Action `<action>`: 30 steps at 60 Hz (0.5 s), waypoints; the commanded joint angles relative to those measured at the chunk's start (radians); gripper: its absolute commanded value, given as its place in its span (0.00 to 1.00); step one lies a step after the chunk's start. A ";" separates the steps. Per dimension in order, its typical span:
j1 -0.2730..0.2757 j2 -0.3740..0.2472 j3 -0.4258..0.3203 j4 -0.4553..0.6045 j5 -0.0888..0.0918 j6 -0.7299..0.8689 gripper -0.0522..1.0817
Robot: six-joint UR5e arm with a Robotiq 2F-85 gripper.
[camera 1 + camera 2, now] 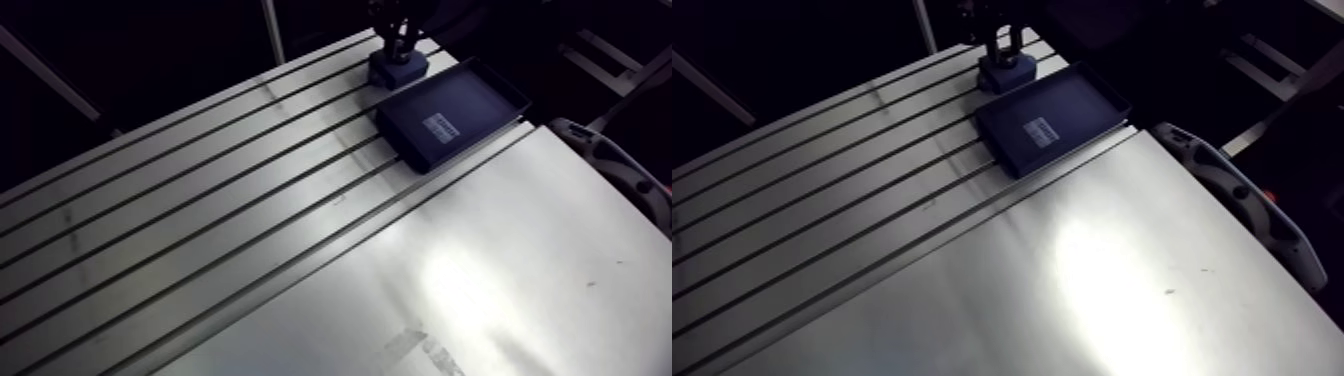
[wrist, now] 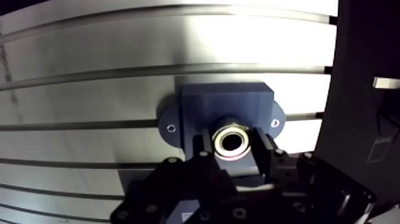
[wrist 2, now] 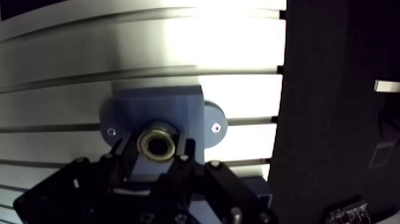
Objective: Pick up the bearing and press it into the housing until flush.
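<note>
Bearing (image 2: pixel 232 143) | we see its bore axis facing the wrist camera, over the housing (image 2: pixel 223 101) | gripper (image 2: pixel 232 145) fingers clamp its sides

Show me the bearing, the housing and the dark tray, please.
bearing (image 2: pixel 218 142): wrist view, on the ring's metal rim.
housing (image 2: pixel 226 98): wrist view, on the blue block's bare face.
dark tray (image 1: pixel 465 95): arm view, on its bare floor.
</note>
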 commanded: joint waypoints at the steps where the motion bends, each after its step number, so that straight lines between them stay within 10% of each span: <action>1: 0.006 0.004 -0.002 0.000 0.000 0.000 0.87; 30: 0.006 0.006 -0.003 -0.001 -0.002 0.000 0.87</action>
